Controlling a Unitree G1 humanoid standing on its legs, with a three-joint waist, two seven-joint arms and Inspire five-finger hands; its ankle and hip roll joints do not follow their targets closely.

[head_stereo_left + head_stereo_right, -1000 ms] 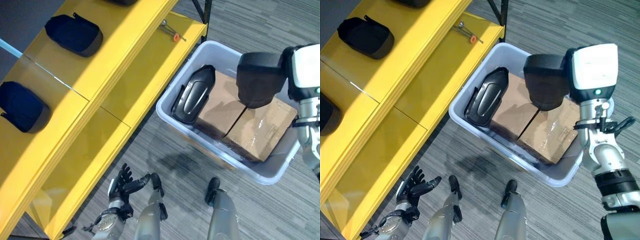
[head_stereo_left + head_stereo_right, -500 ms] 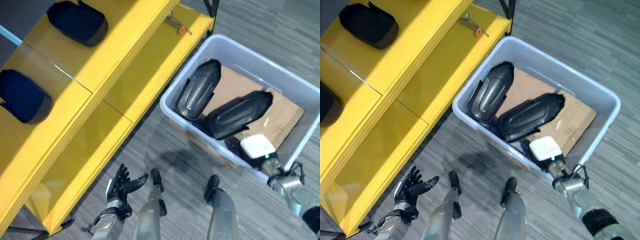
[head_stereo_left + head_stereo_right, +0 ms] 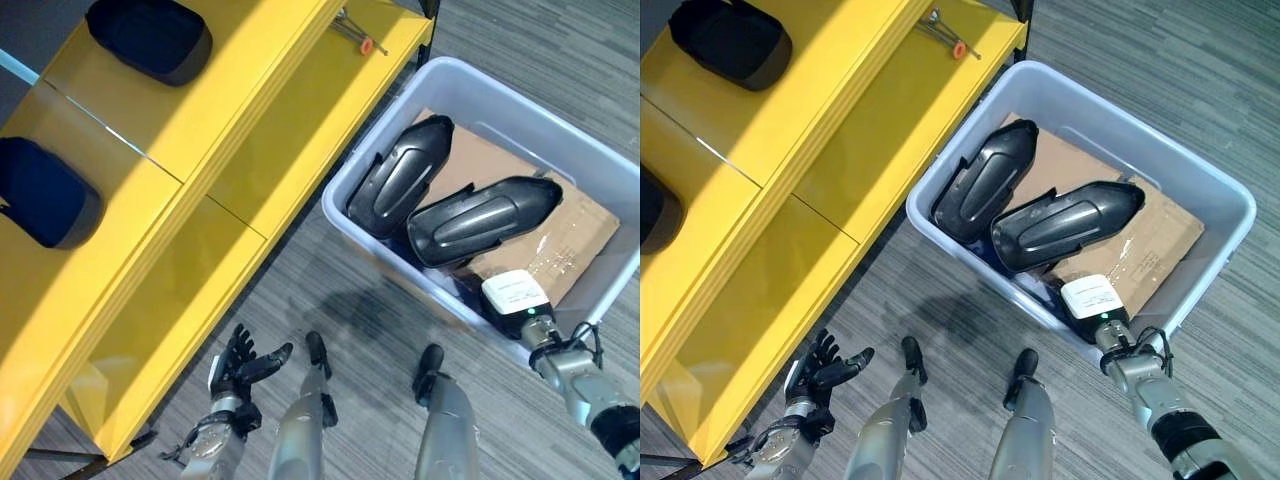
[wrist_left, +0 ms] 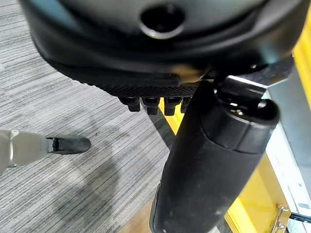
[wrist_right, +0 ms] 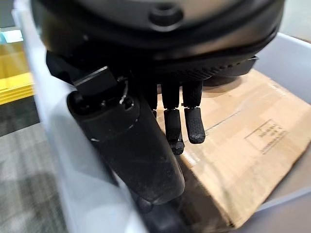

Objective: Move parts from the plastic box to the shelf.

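Right hand (image 5: 187, 119) reaches down inside plastic box (image 3: 500, 95) at near wall, fingers curled, holding nothing, hanging over cardboard (image 5: 243, 141) lining box floor. Two black moulded parts (image 3: 480, 220) (image 3: 400, 180) lie side by side on cardboard, just beyond hand. Left hand (image 3: 240, 365) low beside yellow shelf (image 3: 250, 130), fingers spread, empty. Two dark parts (image 3: 150, 35) (image 3: 45, 195) rest on upper shelf level; small tool (image 3: 355, 30) lies at far end of lower level.
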